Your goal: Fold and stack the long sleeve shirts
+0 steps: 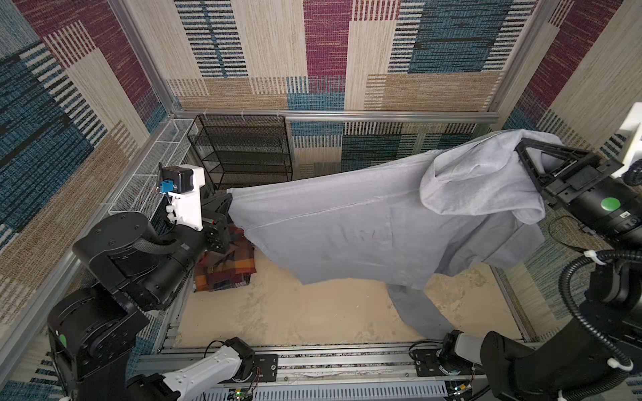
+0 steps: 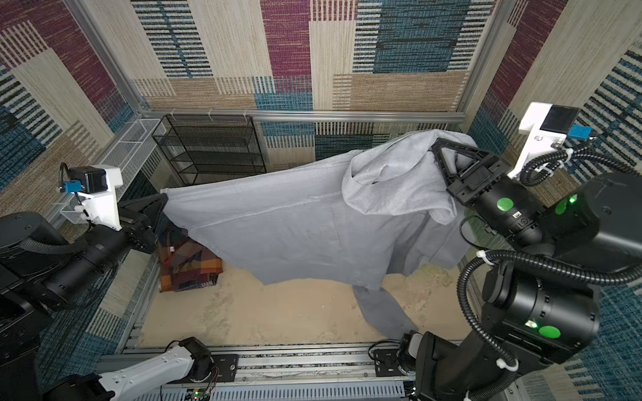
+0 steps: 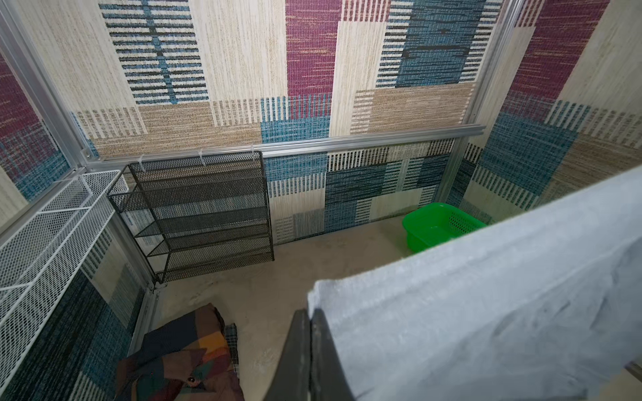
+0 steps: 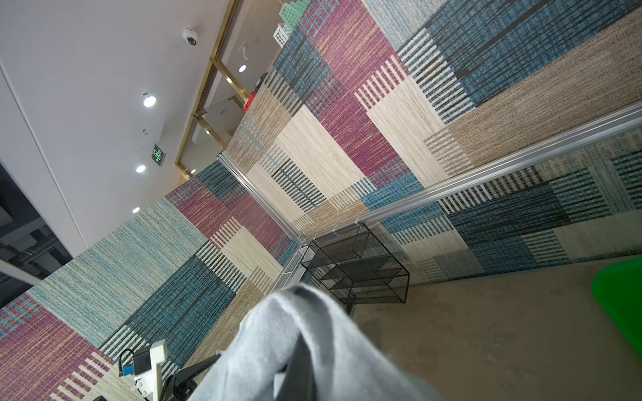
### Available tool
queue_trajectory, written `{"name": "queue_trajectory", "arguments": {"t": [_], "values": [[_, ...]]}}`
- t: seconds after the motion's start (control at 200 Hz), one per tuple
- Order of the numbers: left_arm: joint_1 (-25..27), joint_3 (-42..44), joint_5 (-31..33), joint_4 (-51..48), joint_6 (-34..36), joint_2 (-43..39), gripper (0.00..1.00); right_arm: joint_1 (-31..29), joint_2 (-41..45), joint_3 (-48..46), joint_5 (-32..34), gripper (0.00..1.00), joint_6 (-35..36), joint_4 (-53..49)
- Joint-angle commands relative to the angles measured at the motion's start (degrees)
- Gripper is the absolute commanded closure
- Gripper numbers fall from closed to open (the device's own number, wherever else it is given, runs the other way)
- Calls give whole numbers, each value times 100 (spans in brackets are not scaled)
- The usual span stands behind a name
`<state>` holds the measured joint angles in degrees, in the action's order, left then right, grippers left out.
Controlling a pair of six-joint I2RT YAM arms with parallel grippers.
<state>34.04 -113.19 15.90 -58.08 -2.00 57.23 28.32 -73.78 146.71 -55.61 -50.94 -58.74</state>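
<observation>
Gray cloth between pressed-together jaws on both sides: left gripper (image 1: 227, 205) pinching a hem corner at mid-left, right gripper (image 1: 523, 147) clamped on a bunched fold, higher and at far right. Stretched between them, the gray shirt (image 1: 347, 236), long axis left to right, hanging above the worktop (image 1: 295, 319), one sleeve trailing down at near right. Bundled plaid shirt (image 1: 227, 267) low on the left, well beneath the left gripper, so nearer that arm for stacking. Likely wants laying flat first.

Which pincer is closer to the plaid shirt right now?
Left. The left pincer, shut on the gray shirt, hangs high above the plaid shirt; the right pincer holds the gray shirt's other end, far across the table.
</observation>
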Motion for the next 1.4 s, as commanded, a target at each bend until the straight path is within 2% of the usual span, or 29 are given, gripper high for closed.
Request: {"name": "queue_trajectory", "arguments": {"t": [0.0,0.13,0.25,0.421,0.796,0.881,1.072,1.272,1.397], "values": [[-14,107,224,122,164,81,100,12,-181,-68,76,100,-85,769],[-10,195,126,144,156,148,100,7,-293,-262,35,100,-249,1147],[-12,246,142,133,215,127,100,-1,-269,-165,117,100,-170,986],[-14,446,185,173,313,83,100,-188,-172,-964,84,100,84,1011],[-14,911,121,524,451,247,100,-592,-412,-1400,672,100,-95,1831],[-12,929,168,512,524,295,100,-899,-255,-1900,999,100,-207,2302],[-13,1150,242,590,660,217,100,-1656,359,-3945,1594,100,-529,3909],[-37,1623,351,682,950,246,100,-2190,380,-4972,2093,100,-126,4150],[-336,1941,380,759,990,212,100,-2531,495,-5883,2536,100,-44,4527]]}}
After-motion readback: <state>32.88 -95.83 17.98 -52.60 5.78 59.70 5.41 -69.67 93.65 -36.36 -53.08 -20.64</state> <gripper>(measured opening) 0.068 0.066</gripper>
